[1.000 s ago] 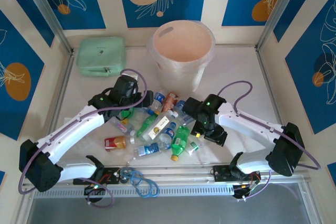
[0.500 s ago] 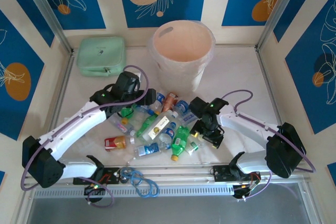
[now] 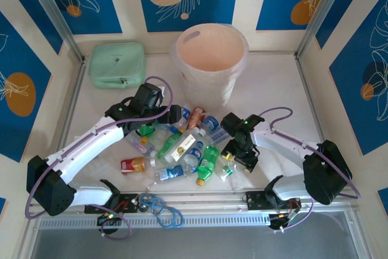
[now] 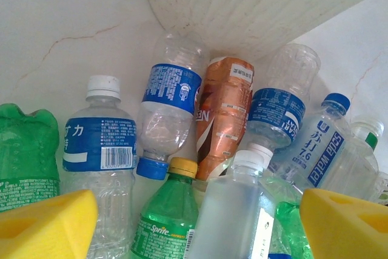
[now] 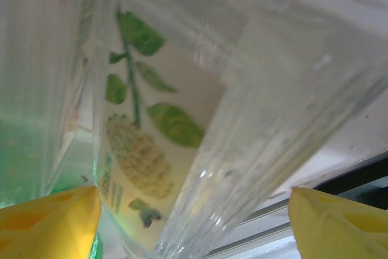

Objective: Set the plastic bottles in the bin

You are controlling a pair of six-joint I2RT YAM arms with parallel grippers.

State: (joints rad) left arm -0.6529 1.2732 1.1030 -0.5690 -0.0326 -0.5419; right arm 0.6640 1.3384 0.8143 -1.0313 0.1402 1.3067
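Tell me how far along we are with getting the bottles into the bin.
Done: nothing visible; the bin looks empty inside. In hand: the right hand straddles a clear leaf-labelled bottle, fingers wide, apparently not clamped; the left hand hangs open over the heap. Left: the whole pile of plastic bottles lies on the table in front of the bin.

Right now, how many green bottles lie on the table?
3 green bottles: the left one at the pile's left edge, the middle one in its centre, the right one nearer the front. Others may be hidden.
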